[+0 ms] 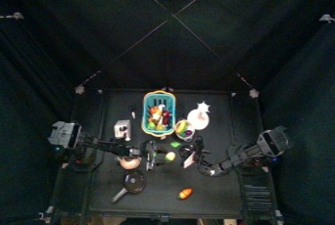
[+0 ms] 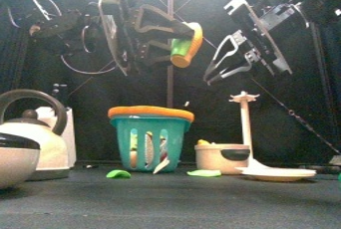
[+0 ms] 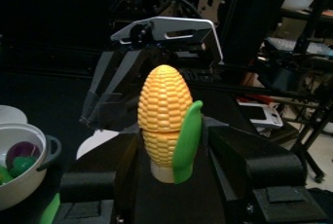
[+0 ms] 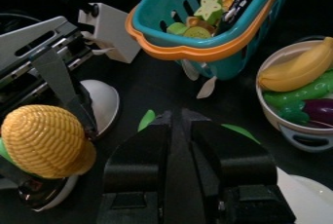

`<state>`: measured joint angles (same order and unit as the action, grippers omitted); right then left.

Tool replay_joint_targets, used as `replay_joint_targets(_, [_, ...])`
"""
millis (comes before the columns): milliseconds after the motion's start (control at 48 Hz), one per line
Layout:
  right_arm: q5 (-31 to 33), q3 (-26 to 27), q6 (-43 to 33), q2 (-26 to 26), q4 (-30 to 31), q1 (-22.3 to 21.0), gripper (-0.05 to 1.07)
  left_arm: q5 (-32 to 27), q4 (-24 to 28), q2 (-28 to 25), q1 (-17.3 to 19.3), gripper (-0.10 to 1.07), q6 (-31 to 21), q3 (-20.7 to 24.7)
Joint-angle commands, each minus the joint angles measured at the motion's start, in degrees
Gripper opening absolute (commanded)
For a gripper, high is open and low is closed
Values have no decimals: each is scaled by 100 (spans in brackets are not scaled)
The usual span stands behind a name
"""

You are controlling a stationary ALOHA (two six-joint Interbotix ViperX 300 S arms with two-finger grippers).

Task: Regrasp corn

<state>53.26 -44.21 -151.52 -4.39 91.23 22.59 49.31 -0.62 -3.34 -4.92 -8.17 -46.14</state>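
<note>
The corn (image 3: 164, 111) is a yellow cob with a green husk leaf. It is held in the air above the table, and my left gripper (image 3: 169, 169) is shut on its lower end, one jaw on each side. From the front the corn (image 2: 188, 42) points toward my right gripper (image 2: 229, 62). That gripper hangs open a short way off and touches nothing. The right wrist view looks at the cob's round end (image 4: 46, 140), with the right jaws standing short of it.
On the table below stand a teal basket (image 2: 150, 138) with an orange rim, a white kettle (image 2: 34, 133), a bowl of toy food (image 2: 224, 156) and a white plate (image 2: 280, 172) with a post. A small orange item (image 1: 185, 192) lies near the front edge.
</note>
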Motion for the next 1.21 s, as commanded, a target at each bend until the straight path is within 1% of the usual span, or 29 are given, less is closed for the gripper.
replay_joint_targets(0, [18,18,18,-167,0,0,59,62,0,44,9,68,9,79])
replay_joint_targets(104, [18,-53,18,-281,26,26,59,53,0,44,9,68,9,70])
replay_joint_targets(167, [18,-88,18,-378,79,114,59,53,0,44,9,68,9,70])
replay_joint_targets(250, [44,-149,62,-536,272,229,59,53,0,44,26,68,9,44])
replay_joint_targets(438, [44,-158,527,-940,624,492,61,53,18,44,44,68,26,-62])
replay_joint_targets(542, [44,-141,606,-1090,747,554,62,9,79,18,70,68,53,-97])
replay_joint_targets(604, [44,-132,598,-1134,721,554,63,-62,229,-35,97,68,132,-97])
replay_joint_targets(688, [0,-123,694,-1195,712,554,67,-193,624,-70,158,68,369,-88])
replay_joint_targets(750, [-149,-132,861,-1266,756,563,71,-369,940,9,158,68,448,-53])
replay_joint_targets(792, [-404,-193,1134,-1283,896,598,72,-457,1055,79,158,68,413,-18])
replay_joint_targets(854, [-800,-316,1679,-1283,1028,624,72,-554,1063,220,149,68,290,-9])
replay_joint_targets(875, [-984,-343,1978,-1274,1028,615,72,-562,1037,264,149,67,211,-18])
replay_joint_targets(938, [-1239,-325,2540,-1266,932,606,72,-624,993,404,141,67,-79,-62])
replay_joint_targets(958, [-1301,-290,2733,-1266,879,589,72,-633,984,466,141,67,-281,-97])
replay_joint_targets(1083, [-1327,-53,3911,-1257,413,563,72,-606,1125,624,185,67,-1195,-237])
replay_joint_targets(1104, [-1310,-18,4087,-1266,352,563,73,-598,1230,659,202,67,-1406,-264])
replay_joint_targets(1188, [-1292,70,4746,-1274,167,563,74,-501,1635,703,299,67,-1951,-308])
